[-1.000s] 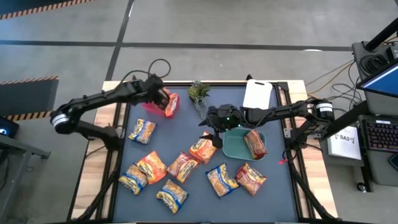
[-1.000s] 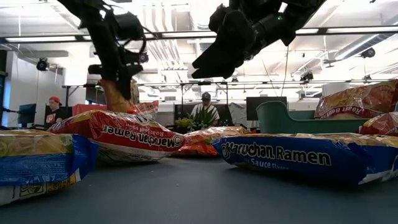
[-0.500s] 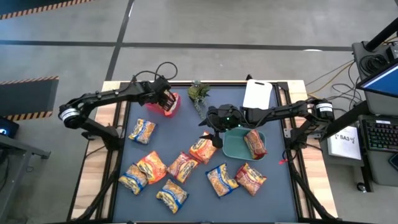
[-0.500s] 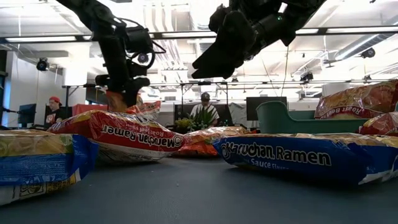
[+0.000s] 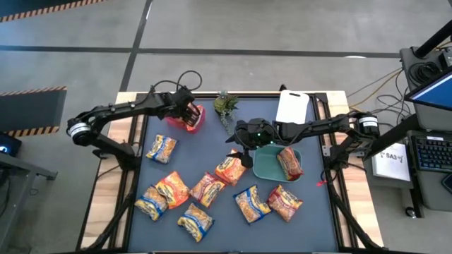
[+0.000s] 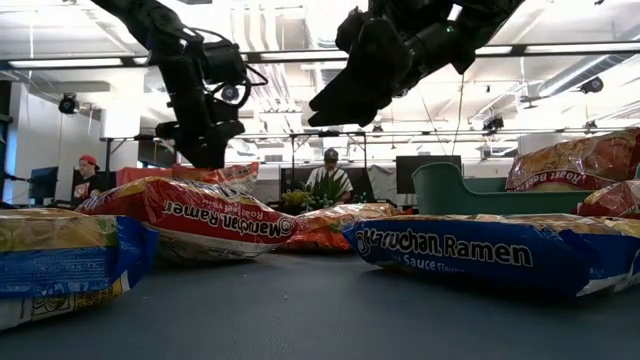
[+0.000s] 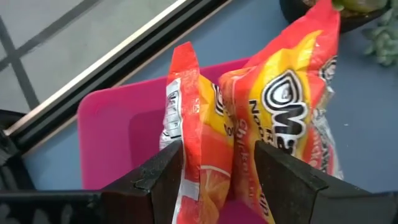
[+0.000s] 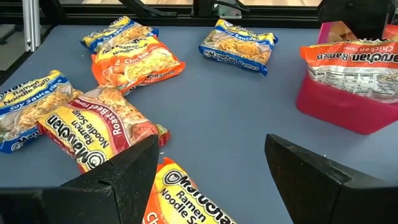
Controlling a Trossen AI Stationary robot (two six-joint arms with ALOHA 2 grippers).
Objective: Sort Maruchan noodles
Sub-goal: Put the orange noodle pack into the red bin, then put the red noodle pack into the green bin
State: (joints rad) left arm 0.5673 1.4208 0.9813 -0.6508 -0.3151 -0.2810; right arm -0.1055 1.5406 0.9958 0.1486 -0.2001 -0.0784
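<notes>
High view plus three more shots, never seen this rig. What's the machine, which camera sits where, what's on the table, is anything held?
It is a two-armed robot at a table. The high view looks straight down. The low view looks level across the tabletop. Each wrist view looks out past that arm's own fingers.

Eight Maruchan ramen packets lie loose on the dark mat. One red packet lies in the green bin.

The left gripper is at the pink bin, its fingers spread either side of orange packets standing in it. No firm grip shows.

The right gripper hovers open and empty above the mat.

A small plant and a white board sit at the far edge.
</notes>
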